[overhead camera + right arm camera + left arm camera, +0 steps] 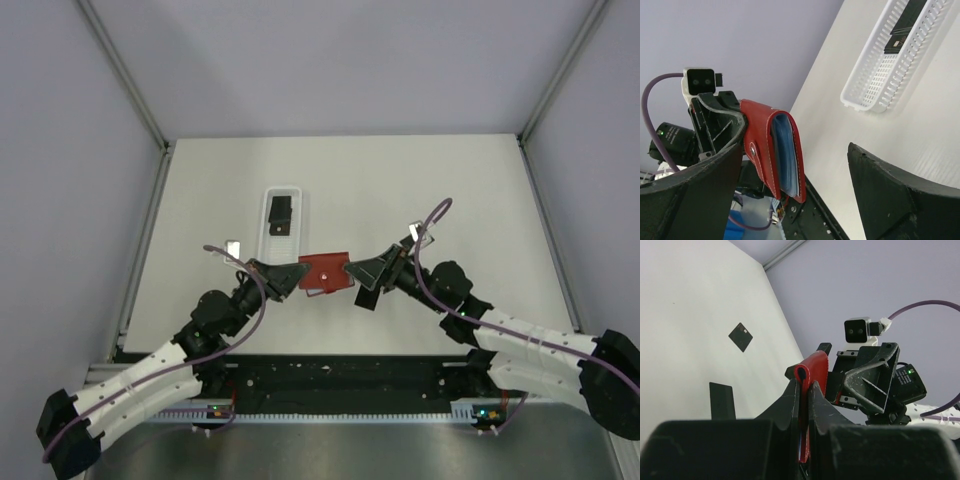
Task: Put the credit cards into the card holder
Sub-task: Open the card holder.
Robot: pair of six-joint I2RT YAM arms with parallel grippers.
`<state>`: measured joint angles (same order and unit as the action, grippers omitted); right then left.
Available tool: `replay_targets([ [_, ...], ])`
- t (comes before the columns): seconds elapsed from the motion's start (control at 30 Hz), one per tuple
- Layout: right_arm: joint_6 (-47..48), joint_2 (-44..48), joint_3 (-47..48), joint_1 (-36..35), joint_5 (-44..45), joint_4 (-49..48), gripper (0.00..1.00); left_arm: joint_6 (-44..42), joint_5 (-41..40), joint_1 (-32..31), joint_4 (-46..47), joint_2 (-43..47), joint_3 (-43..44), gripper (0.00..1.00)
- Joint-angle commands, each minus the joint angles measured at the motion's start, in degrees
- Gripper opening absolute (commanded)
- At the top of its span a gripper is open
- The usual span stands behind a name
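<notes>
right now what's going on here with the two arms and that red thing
The left pincer is shut on one edge of the red card holder, holding it up off the table between the two arms. The right pincer is wide open with the holder's free end between its fingers, not gripping. A black credit card lies in the white tray behind.

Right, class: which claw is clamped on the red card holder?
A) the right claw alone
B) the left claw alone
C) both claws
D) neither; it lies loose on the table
B: the left claw is shut tight on the edge of the red card holder, while the right claw stands wide open beside it, pinching nothing.
</notes>
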<state>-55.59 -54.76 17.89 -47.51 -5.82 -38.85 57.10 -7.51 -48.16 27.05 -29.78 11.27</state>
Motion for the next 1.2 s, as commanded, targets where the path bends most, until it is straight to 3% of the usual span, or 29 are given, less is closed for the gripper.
replay_targets([
  [0.0, -1.09, -0.69, 1.18, -0.75, 1.43, -2.98, 0.82, 0.55, 1.18, -0.09, 5.64, 0.25, 2.36, 0.0],
  [0.3, -5.05, -8.34, 1.8, -0.92, -7.35, -16.5, 0.62, 0.91, 1.01, -0.09, 8.46, -1.16, 1.74, 0.0],
  [0.43, -5.76, -9.57, 1.36, -1.01, -8.06, -19.86, 0.42, 0.29, -0.14, -0.09, 8.46, -1.25, 2.0, 0.01],
  [0.5, -4.62, -9.05, 1.71, -0.92, -8.32, -18.55, 0.25, -0.23, -1.1, -0.09, 7.85, -0.81, 2.09, 0.1],
  [0.53, -3.83, -7.91, 2.49, -1.01, -8.24, -16.8, 0.14, -1.19, -1.89, -0.09, 7.24, -0.11, 2.09, 0.23],
  [0.6, -1.02, -4.93, 4.34, -0.92, -7.63, -10.4, 0.02, -2.95, -2.42, -0.09, 3.82, 1.29, 3.14, 0.45],
  [0.7, 7.57, 0.17, 9.86, -0.66, -5.79, 6.27, 0.0, -7.78, -3.04, -0.09, -5.04, 4.63, 6.91, 0.7],
  [0.8, 14.79, 4.39, 16.28, 1.09, -6.2, 22.54, 0.0, -14.01, -4.09, -0.09, -14.89, 7.62, 12.27, 0.82],
  [0.93, 20.77, 4.06, 23.84, 6.98, -19.54, 36.19, 0.0, -22.63, -1.03, -0.09, -22.72, 8.34, 18.95, 0.83],
  [1.17, 25.44, -1.83, 30.27, 8.31, -44.6, 42.45, 0.0, -31.25, 15.65, -0.09, -29.59, 1.23, 28.01, 0.79],
])
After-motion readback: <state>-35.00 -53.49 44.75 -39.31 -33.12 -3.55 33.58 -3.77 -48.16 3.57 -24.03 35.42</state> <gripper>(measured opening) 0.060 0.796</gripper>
